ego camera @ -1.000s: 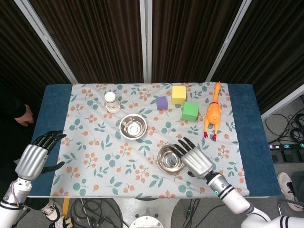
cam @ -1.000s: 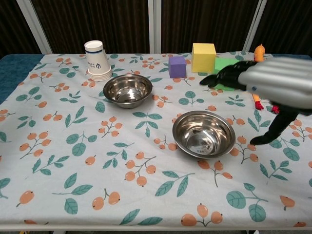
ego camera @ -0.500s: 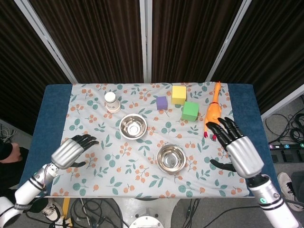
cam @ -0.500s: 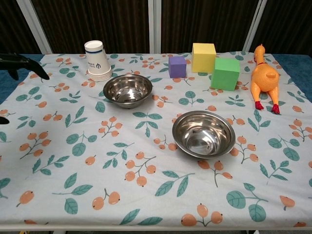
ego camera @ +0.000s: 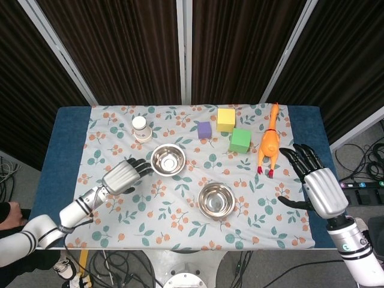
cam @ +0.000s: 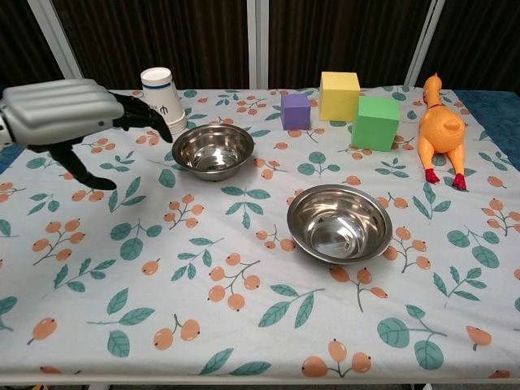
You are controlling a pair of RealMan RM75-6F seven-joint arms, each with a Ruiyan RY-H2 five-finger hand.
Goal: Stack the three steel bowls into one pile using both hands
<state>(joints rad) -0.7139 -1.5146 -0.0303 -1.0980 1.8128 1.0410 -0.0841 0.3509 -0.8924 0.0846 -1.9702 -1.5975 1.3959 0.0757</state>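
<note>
Bowls: only two visible on the floral cloth [ego camera: 120, 210]. Far bowl [ego camera: 168, 159] left of centre, just near of the paper cups [ego camera: 140, 128]. Near bowl [ego camera: 216, 200] at centre-right, well apart from the far one, possibly a nested pair, not determinable from either view.

Left hand [ego camera: 122, 175]: hovering just left of the far bowl, fingertips [cam: 145, 114] stretched toward its rim, near but apparently not touching. Fingers apart, thumb dropped below the palm, nothing held.

Right hand [ego camera: 318, 185]: over the right edge of the table, raised well above the blue surface [ego camera: 306, 129] beyond the cloth, well to the right of the near bowl. Fingers spread and extended toward the far side, thumb out to the left, nothing held. Not seen in the chest view.

Far right of the cloth: purple cube [ego camera: 204, 129], yellow cube [ego camera: 225, 119], green cube [ego camera: 240, 140], rubber chicken [ego camera: 269, 143] lying lengthwise, all clear of both bowls.
</note>
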